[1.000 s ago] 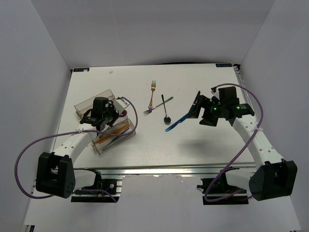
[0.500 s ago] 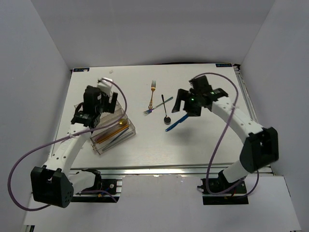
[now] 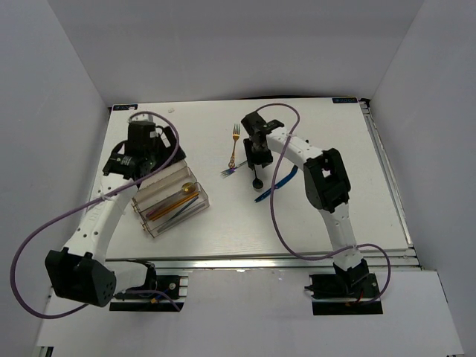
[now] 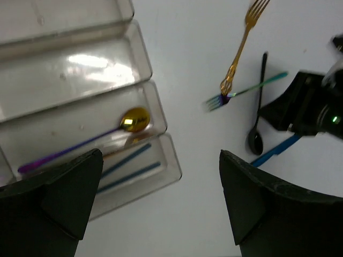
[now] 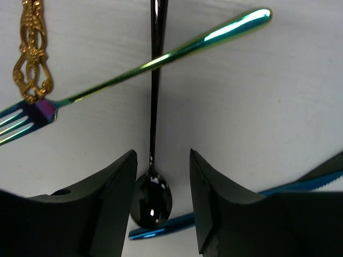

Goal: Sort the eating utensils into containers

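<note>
Right gripper [image 5: 162, 160] was low over the table's [image 3: 335, 216] middle. Its jaws were partly apart and straddled the black spoon [image 5: 154, 107] just above the bowl, with a gap on each side of the handle, so nothing was clamped. The iridescent fork's [image 5: 161, 59] handle crossed the spoon's handle just ahead of the fingertips. The gold fork's [image 5: 32, 59] handle end met that fork's head, tight on the left. The blue knife [image 5: 161, 227] lay just beside the spoon's bowl, angling off to the right.

Left gripper [image 4: 159, 176] hung high above the organiser tray [image 4: 80, 69], jaws wide apart and holding nothing. The tray sat skewed on the left half of the table, near the left edge. 1 compartment held a gold-bowled spoon [image 4: 134, 119] with a purple handle. The compartment nearest the camera held 2 blue sticks [image 4: 128, 163]. 2 wider compartments beyond showed bare floor.

The most open room lay right of the knife, out to the right edge, and along the near edge in front of the utensils.

The surface was matte white. Plain pale walls [image 3: 223, 44] closed off 3 sides. A purple cable [image 3: 277, 223] looped over the table beside the right arm.
</note>
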`<action>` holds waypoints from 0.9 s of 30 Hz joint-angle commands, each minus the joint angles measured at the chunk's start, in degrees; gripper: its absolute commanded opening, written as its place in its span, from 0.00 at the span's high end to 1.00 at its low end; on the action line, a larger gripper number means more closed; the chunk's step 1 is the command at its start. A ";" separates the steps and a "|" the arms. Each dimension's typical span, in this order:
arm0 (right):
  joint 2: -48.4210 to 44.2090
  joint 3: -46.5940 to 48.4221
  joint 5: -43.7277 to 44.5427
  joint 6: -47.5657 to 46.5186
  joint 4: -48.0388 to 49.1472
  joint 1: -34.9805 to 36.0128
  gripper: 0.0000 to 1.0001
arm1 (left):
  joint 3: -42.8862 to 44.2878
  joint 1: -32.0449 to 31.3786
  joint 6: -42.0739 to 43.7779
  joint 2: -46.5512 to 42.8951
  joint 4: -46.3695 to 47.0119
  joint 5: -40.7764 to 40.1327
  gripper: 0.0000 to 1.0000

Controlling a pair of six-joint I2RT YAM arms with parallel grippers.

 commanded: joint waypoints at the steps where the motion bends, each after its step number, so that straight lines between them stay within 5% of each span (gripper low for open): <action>1: 2.55 6.08 0.79 -5.25 -0.38 -0.14 0.51 | -3.06 -0.19 -3.78 -6.02 -6.12 4.86 0.02; 5: 7.92 8.63 0.69 -5.08 -2.58 -0.14 0.65 | -3.68 -0.27 -5.08 -7.78 -10.16 1.35 0.02; 12: 8.36 -0.76 -0.18 -3.32 -0.29 -0.05 0.87 | 2.20 -0.19 -11.86 -8.31 -15.18 -11.48 0.02; 16: 6.61 -1.83 -0.62 -2.01 -1.00 -0.14 1.00 | 4.84 -0.19 -10.73 -8.14 -14.48 -8.70 0.02; 23: 0.11 3.44 -12.74 2.47 -8.01 -1.01 1.00 | 4.58 -0.19 -8.26 -4.89 -9.82 4.58 0.02; 27: -3.94 3.36 -5.33 3.98 -11.17 -1.46 1.00 | 7.65 -0.27 -7.74 -3.22 -11.75 4.24 0.02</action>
